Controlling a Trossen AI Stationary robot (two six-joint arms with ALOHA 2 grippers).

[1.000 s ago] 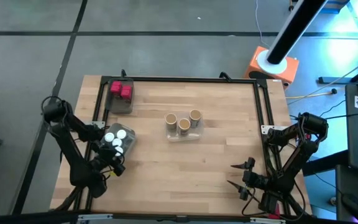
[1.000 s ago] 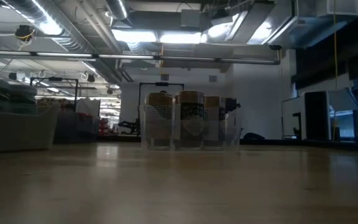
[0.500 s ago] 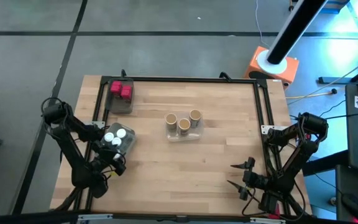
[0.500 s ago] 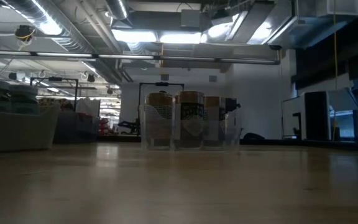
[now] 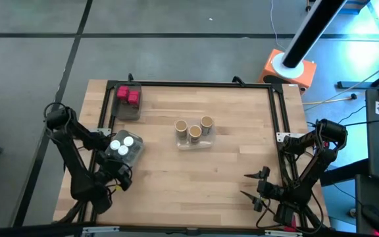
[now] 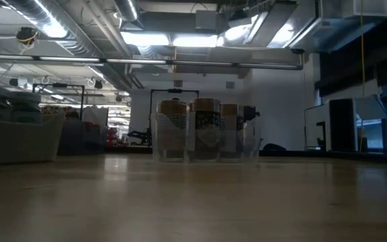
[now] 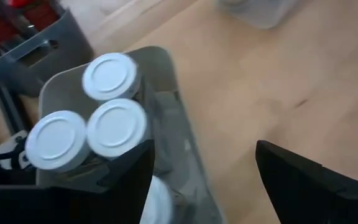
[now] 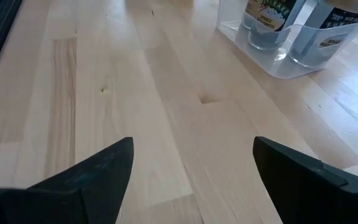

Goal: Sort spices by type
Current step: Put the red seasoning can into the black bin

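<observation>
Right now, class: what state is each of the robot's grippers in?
Left gripper: open, holding nothing, just in front of the tray of white jars.
Right gripper: open, empty, over bare table.

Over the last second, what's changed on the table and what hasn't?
The left gripper has opened wider beside the tray of white-capped jars, its fingers empty. All four white-capped jars sit in their tray. The tan jars, the red jars and the right gripper, open near the right edge, have not moved.
</observation>
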